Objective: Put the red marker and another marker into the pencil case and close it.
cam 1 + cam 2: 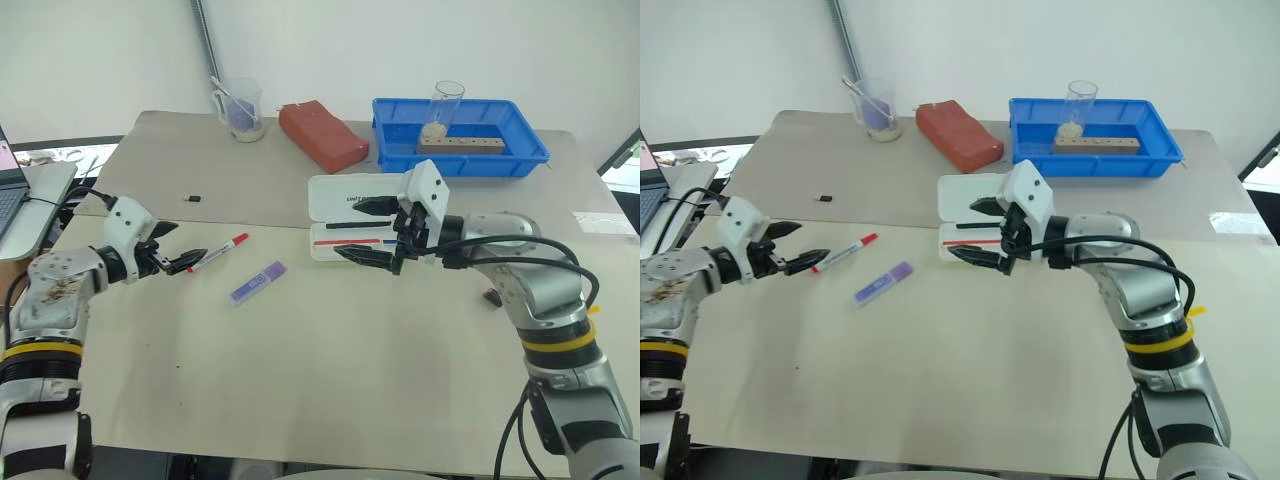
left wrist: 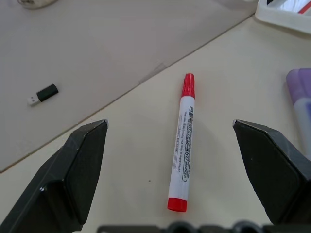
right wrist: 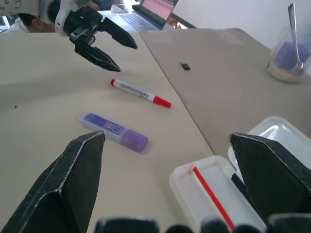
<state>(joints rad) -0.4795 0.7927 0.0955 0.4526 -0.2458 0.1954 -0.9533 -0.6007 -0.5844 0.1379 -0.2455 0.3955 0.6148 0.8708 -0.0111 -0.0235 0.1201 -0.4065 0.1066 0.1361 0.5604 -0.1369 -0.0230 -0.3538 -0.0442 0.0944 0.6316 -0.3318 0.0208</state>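
Left gripper (image 1: 178, 258) gaping wide, empty, sitting just beside the tail end of the red marker (image 1: 219, 252) lying flat on the table (image 1: 330, 380). Right gripper (image 1: 375, 232) also spread wide, empty, hanging over the open pencil case (image 1: 335, 215). Purple marker (image 1: 258, 283) lying between, near the red one.

Right eye view: showing the same layout; blue tray (image 1: 1160, 130) and red block (image 1: 958, 135) sitting well back, out of the way.

Left wrist view: looking down the barrel, black fingers (image 2: 73, 174) straddling it; probably needing to drop lower and close across mid-barrel, not the cap.

Right wrist view: facing the open case with a thin red stick (image 3: 214, 196) inside; keeping clear of the drop zone seeming wise.
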